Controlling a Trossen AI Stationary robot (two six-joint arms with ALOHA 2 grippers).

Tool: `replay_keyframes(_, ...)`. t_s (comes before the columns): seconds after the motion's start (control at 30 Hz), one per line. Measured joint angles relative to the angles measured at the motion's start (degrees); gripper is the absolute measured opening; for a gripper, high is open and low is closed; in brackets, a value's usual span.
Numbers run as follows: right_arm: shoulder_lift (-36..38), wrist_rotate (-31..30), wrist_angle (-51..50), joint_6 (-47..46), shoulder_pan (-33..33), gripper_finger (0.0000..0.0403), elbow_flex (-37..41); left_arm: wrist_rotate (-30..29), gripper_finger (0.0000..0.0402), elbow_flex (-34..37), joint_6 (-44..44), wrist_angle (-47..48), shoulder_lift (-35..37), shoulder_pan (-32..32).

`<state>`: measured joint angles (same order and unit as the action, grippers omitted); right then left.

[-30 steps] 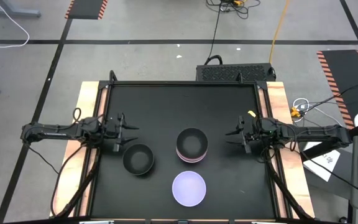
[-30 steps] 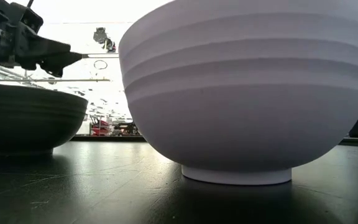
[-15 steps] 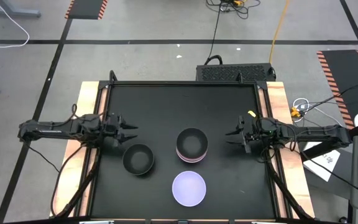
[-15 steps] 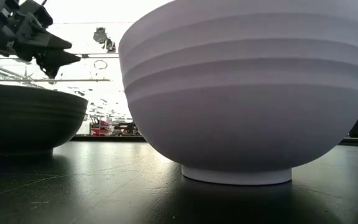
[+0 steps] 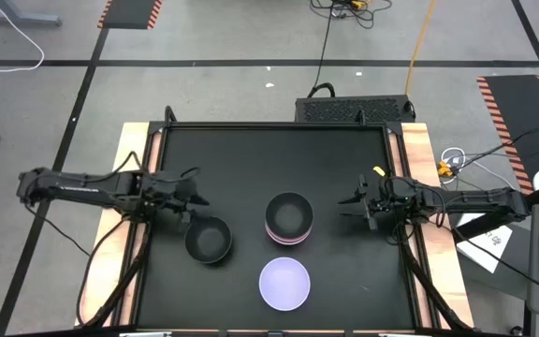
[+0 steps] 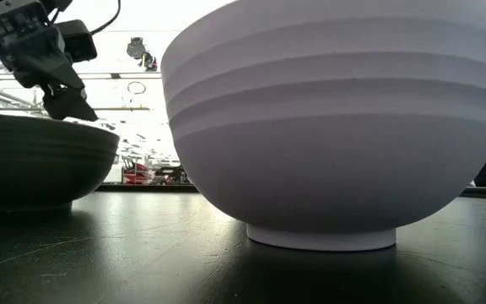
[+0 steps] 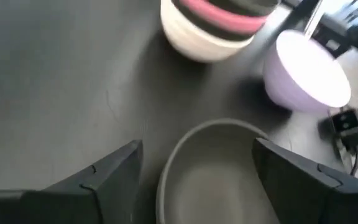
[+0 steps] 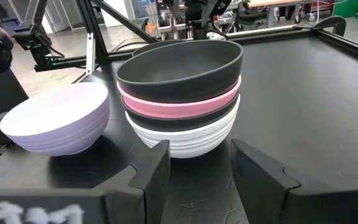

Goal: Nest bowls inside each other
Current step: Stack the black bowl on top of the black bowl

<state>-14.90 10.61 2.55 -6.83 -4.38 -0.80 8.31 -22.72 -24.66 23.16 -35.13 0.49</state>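
Your left gripper (image 5: 193,208) hung wide open above the lone black plastic bowl (image 5: 208,241), lower left of centre. Your right gripper (image 5: 349,204) waited open right of the four-bowl stack (image 5: 289,219); the lavender plastic bowl (image 5: 284,284) sat bottom centre.

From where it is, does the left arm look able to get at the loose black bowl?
Probably yes. The left tool hangs open just above the loose black bowl, its fingers straddling the near rim, and nothing lies between them. The right tool waits beside the stack.
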Motion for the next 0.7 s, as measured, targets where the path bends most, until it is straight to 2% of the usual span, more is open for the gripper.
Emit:
replay_keyframes(0.13, 0.00, 0.02, -0.02, -0.22, 0.00, 0.0157, 0.00, 2.70, 0.0323, -3.60, -1.54, 5.59, -4.47, 0.00)
replay_keyframes(0.37, -0.02, 0.02, -0.04, -1.48, 0.00, 0.0157, 0.00, 2.50, 0.0312, -7.92, -4.05, 15.35, -9.87, 0.00)
replay_keyframes(0.7, -1.66, 0.11, -0.09, -1.48, 0.00, 0.0157, 0.00, 1.71, 0.0303, -8.29, -4.20, 17.24, -14.49, 0.00)
